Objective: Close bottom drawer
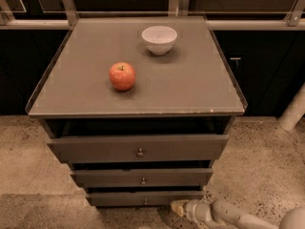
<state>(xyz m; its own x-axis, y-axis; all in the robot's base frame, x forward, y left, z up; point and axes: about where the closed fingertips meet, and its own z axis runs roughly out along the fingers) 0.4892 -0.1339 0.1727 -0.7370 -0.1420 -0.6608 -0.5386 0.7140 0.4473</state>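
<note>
The bottom drawer (143, 199) is the lowest and narrowest of three dark grey-brown fronts, with a tiny round knob (145, 202). Its front stands nearly in line below the middle drawer (142, 177), with a thin dark gap above it. My gripper (175, 207) is low at the bottom right, just right of and slightly below the bottom drawer's front, tip pointing left. The pale arm (238, 217) runs off toward the lower right corner.
The top drawer (138, 148) is the widest, with a larger knob. On the cabinet top (190, 85) sit a red apple (122, 76) and a white bowl (159, 39). Speckled floor lies around. A white post (293, 109) stands at right.
</note>
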